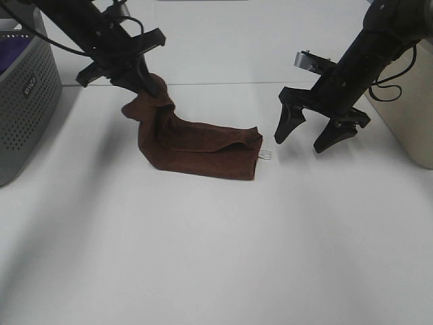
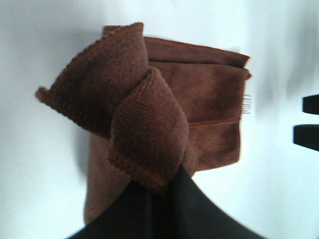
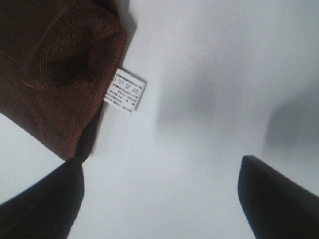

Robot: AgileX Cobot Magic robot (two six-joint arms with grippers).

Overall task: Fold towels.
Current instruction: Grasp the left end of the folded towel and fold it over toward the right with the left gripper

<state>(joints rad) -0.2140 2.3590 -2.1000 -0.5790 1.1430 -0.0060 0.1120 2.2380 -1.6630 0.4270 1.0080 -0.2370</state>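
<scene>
Nearest you, low in the frame, is just white table (image 1: 216, 264). Mid-frame, the towel (image 1: 203, 149) lies as a rumpled strip. Looks like 1 rough fold is in, but the edges aren't lined up. Your right gripper (image 1: 301, 142) hangs just right of the white tag (image 1: 266, 155), jaws wide, holding nothing. Further back, upper left, your left gripper (image 1: 150, 87) pinches 1 end, lifted off the table. I'd guess you're halfway, with another fold and flattening left.
</scene>
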